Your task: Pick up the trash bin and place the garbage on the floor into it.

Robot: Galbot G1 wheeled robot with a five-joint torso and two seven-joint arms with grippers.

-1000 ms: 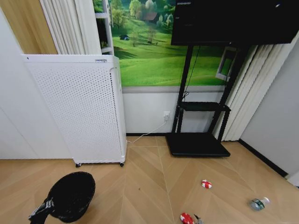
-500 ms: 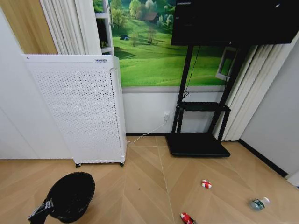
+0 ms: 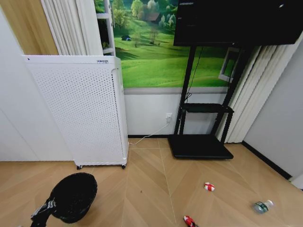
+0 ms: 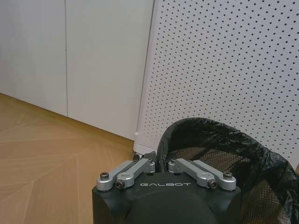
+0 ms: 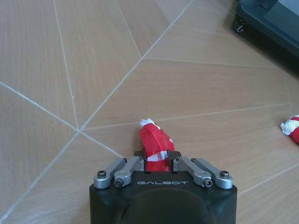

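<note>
The trash bin (image 3: 74,196), a round black mesh basket with a dark liner, hangs tilted over the floor at the lower left. My left gripper (image 3: 48,207) is shut on its near rim; in the left wrist view the left gripper (image 4: 161,164) pinches the rim of the trash bin (image 4: 229,154). My right gripper (image 5: 157,157) is shut on a red-and-white piece of garbage (image 5: 153,140), which the head view shows as a red-and-white piece (image 3: 189,220) at the bottom edge. A second red-and-white piece (image 3: 209,186) and a clear bottle (image 3: 262,205) lie on the floor to the right.
A tall white perforated cabinet (image 3: 83,111) on castors stands behind the bin. A black TV stand (image 3: 200,145) with a flat base stands against the back wall, its base (image 5: 271,23) near the garbage. A white cable (image 3: 147,137) runs along the skirting. Bare wood floor lies between.
The bin has shifted slightly right with my left gripper. The red-and-white piece at the bottom edge has stayed in about the same place and the dark fingertip beside it has left the head view.
</note>
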